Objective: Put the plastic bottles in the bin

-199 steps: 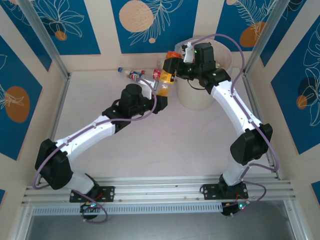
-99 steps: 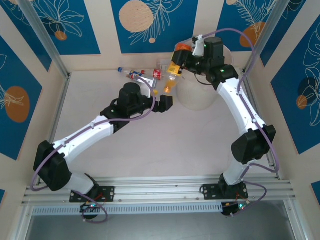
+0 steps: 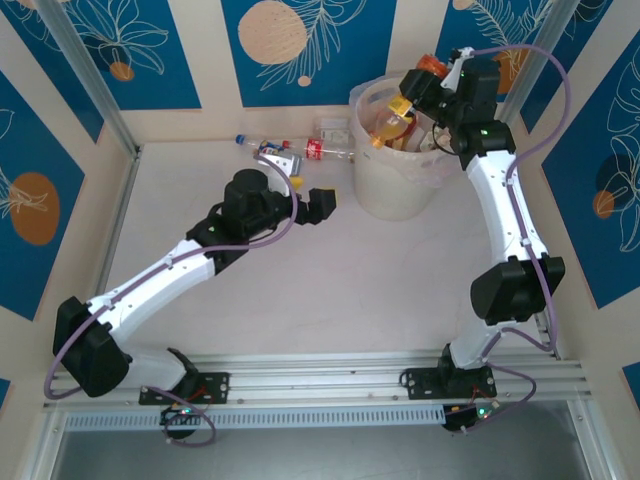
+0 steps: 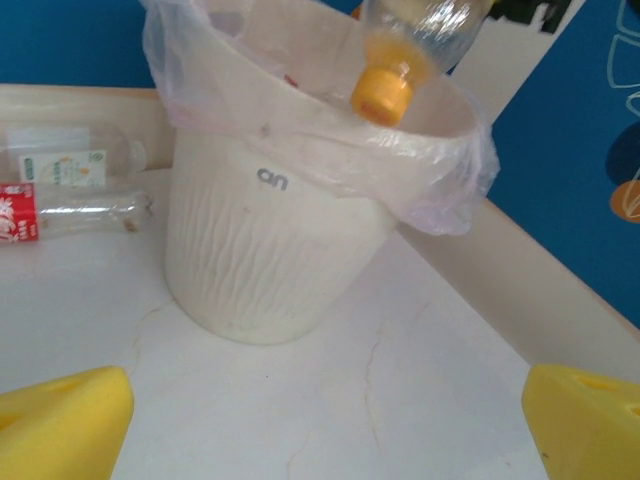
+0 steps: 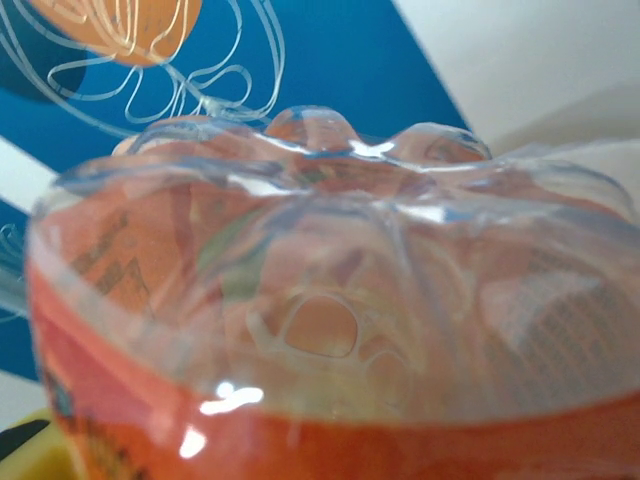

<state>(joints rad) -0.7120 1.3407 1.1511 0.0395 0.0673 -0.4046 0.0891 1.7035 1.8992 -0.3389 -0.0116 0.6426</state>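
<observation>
noted a pale table [image 3: 300,290] walled by blue panels [image 3: 300,50] printed with orange discs and white leaf outlines. found the bin [image 3: 390,195], cream-white and ribbed, standing upright at the far side of that table, a clear liner [image 4: 440,170] folded out over its rim.

recorded the right gripper [image 3: 428,82] raised above the far-right rim of the bin, jaws clamped on an orange-labelled bottle [image 3: 395,118]. saw that bottle tilted, orange cap [image 4: 383,93] lowest, hanging over the bin's open mouth. in the right wrist view, made out the bottle's clear base [image 5: 330,300] close against the lens, orange label band beneath.

found the left gripper [image 3: 300,185] well above the table left of the bin, near it but apart, facing the bin wall. jaws spread wide, yellow pads [image 4: 60,425] at opposite lower corners of the wrist view, only bare table between them.

logged bottles lying on their sides left of the bin: a red-labelled bottle [image 3: 328,150] just beside the bin wall; a green-labelled bottle [image 4: 70,160] behind it, by the back wall; a blue-capped bottle [image 3: 262,148] further left. saw some rubbish already inside the bin.
</observation>
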